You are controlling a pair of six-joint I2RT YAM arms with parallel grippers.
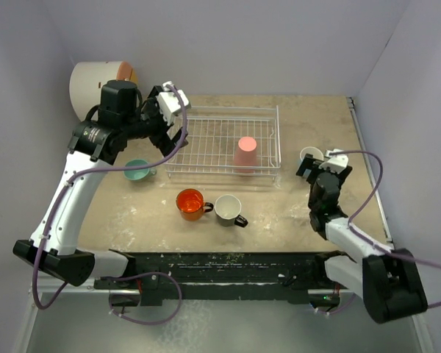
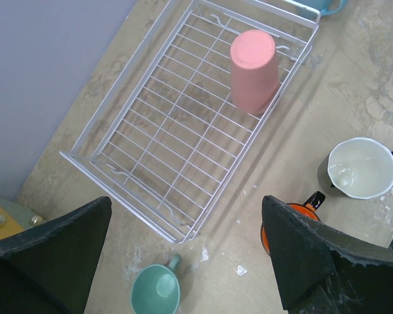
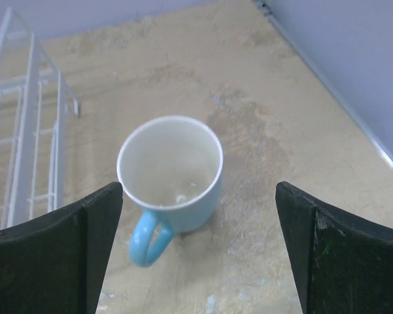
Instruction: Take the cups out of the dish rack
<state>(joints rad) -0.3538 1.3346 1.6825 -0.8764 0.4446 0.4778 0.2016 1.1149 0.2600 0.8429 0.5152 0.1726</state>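
Beside the dish rack (image 1: 206,143), light blue mug (image 3: 170,173) clear of spread right pincer (image 3: 198,190); left pincer (image 2: 185,203) likewise spread.

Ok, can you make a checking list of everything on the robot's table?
Surface: tan table, scuffed, with white specks.
Job's things: pink tumbler upside down in the dish rack; teal mug, orange mug, black mug and light blue mug upright on the table.
Clutter: white drum in the back left corner.
Tools: left tool open, near the rack's left end; right tool open over the light blue mug, not touching.
Cables: purple cables loop along both arms.
Surroundings: plain pale walls.
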